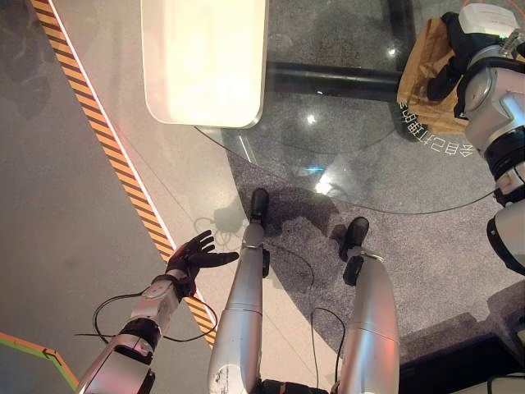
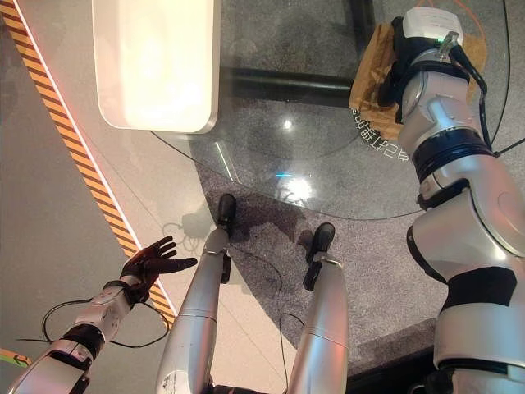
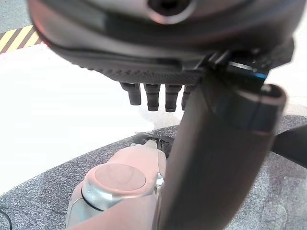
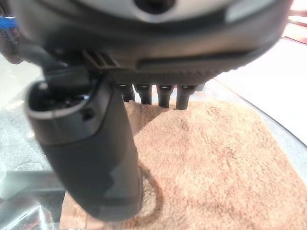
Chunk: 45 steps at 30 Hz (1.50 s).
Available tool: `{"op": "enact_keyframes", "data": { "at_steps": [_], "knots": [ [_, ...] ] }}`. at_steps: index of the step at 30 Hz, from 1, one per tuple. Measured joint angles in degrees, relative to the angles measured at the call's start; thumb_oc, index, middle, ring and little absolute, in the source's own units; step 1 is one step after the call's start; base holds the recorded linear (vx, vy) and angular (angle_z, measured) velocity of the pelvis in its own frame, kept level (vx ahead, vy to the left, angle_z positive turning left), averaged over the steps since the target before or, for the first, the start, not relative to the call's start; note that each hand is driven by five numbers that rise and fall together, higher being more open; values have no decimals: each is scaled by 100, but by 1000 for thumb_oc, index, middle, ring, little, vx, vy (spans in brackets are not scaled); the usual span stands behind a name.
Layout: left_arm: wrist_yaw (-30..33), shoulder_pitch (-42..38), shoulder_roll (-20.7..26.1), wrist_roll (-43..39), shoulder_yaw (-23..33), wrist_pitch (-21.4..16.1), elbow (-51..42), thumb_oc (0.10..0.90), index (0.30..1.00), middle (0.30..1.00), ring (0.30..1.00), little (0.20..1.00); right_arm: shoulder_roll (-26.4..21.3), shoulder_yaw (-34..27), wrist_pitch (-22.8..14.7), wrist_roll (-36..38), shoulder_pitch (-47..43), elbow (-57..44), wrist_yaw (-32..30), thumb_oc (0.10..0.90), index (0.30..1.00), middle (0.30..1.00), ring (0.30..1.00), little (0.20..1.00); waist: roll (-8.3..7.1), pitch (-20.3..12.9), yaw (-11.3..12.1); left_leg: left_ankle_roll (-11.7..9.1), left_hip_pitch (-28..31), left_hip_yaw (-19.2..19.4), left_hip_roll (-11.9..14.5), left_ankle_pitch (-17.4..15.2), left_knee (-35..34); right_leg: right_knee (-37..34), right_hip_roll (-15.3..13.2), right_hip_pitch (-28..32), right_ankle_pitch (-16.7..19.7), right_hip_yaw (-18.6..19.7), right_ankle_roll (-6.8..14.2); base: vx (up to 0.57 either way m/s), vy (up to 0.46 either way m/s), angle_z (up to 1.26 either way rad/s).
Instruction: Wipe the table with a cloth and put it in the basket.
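Resting flat on the cloth (image 4: 225, 167), the right hand (image 2: 392, 70) presses it with straight fingers near the glass table's (image 1: 361, 164) right edge; cloth spreads out beyond its fingertips. Well apart, the left hand (image 1: 195, 256) hangs spread over the floor (image 1: 49, 205). No basket is visible.

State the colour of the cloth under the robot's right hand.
The cloth is light brown, clearest in the right wrist view under the right hand.

The left robot hand (image 3: 192, 72) hangs with fingers (image 3: 153, 98) straight over pale floor (image 3: 62, 120), near a yellow-and-black striped line (image 3: 14, 37).
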Motion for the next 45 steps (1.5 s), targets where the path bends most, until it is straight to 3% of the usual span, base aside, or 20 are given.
{"op": "enact_keyframes", "data": {
  "at_steps": [45],
  "knots": [
    [-7, 0, 10, -2, 3, -1, -4, 800, 900, 900, 900, 900, -72, 16, -2, -12, -93, 22, -96, 100, 300, 300, 300, 200, 2, -1, 14, -25, 0, 2, 1, 23, -64, -40, -2, -5, -1, -12, 8, 0, 0, 0]
  ]
}}
